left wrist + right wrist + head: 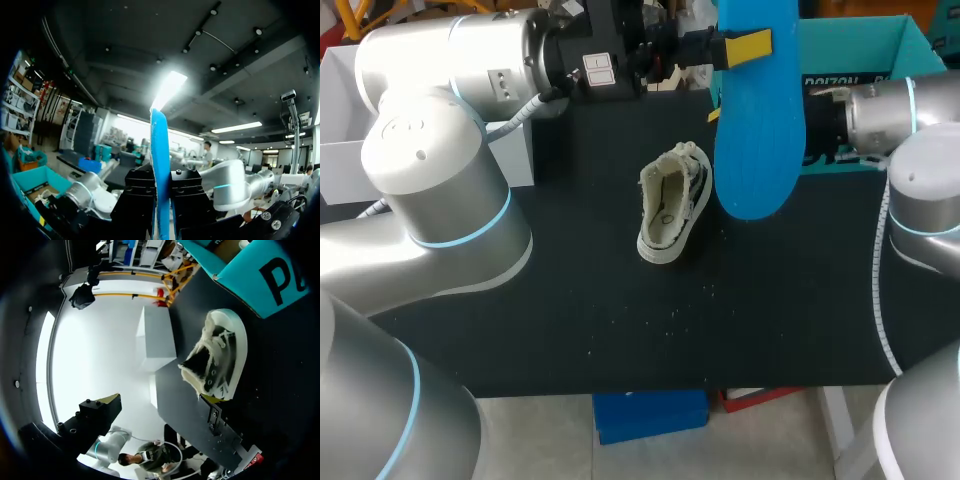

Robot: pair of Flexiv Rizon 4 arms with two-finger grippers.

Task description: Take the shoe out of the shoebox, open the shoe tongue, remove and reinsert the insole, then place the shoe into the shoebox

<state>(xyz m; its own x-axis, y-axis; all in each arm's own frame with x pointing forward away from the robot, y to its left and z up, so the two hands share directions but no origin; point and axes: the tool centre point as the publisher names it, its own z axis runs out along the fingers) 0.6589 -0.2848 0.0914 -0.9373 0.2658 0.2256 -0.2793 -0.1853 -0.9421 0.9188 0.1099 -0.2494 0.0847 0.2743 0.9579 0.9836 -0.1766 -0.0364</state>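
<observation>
**Insole Lifted Clear, Shoe Waits Open Below**

The left pincer (161, 176) is clamped on the blue insole (755, 130). Its two fingers press the flat faces from either side, so the insole stands edge-on between them, raised off the tabletop (570, 300). The shoe (672, 205) rests on the tabletop below that pincer and apart from the insole, its mouth spread open, which looks ready for the insole to go back in. The right pincer (160, 401) has its fingers wide apart with nothing between them. The shoe lies just ahead of it, probably so it can be steadied for reinsertion. The teal shoebox (865, 45) sits close beside the right pincer.
</observation>
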